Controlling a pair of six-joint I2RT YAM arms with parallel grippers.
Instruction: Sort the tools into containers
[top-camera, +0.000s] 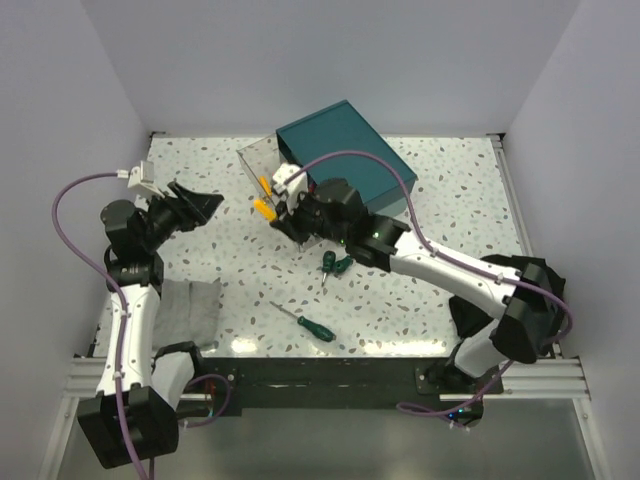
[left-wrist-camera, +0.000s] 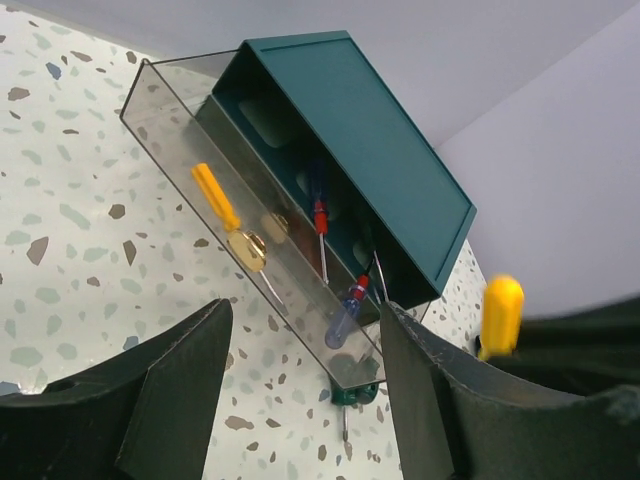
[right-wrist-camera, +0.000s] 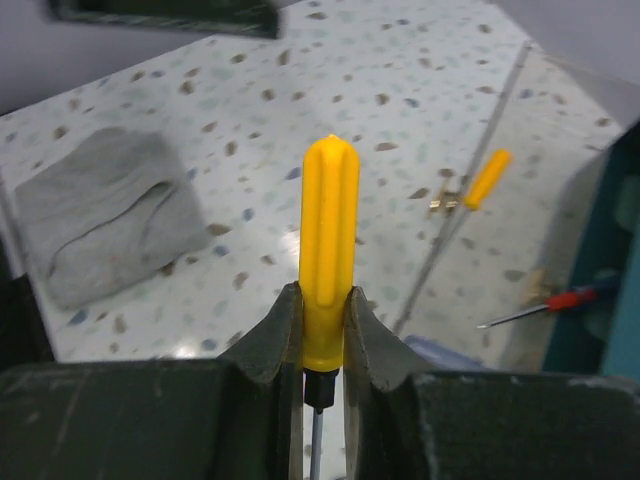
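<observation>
My right gripper (right-wrist-camera: 323, 320) is shut on a yellow-handled screwdriver (right-wrist-camera: 330, 230), handle up and shaft down between the jaws. In the top view the right gripper (top-camera: 281, 213) holds this screwdriver (top-camera: 265, 208) at the front of the pulled-out clear drawer (top-camera: 258, 160) of the teal box (top-camera: 345, 150). In the drawer (left-wrist-camera: 180, 130) lie another yellow screwdriver (left-wrist-camera: 215, 195), a red one (left-wrist-camera: 320, 218) and a blue one (left-wrist-camera: 344, 318). My left gripper (left-wrist-camera: 300, 390) hovers open and empty to the left of the drawer. Three green screwdrivers (top-camera: 335, 263) (top-camera: 312, 325) lie on the table.
A grey folded cloth (top-camera: 190, 308) lies at the near left beside the left arm. The drawer's brass knob (left-wrist-camera: 247, 250) faces the left gripper. A green handle (left-wrist-camera: 355, 393) shows just under the drawer's end. White walls close the table on three sides.
</observation>
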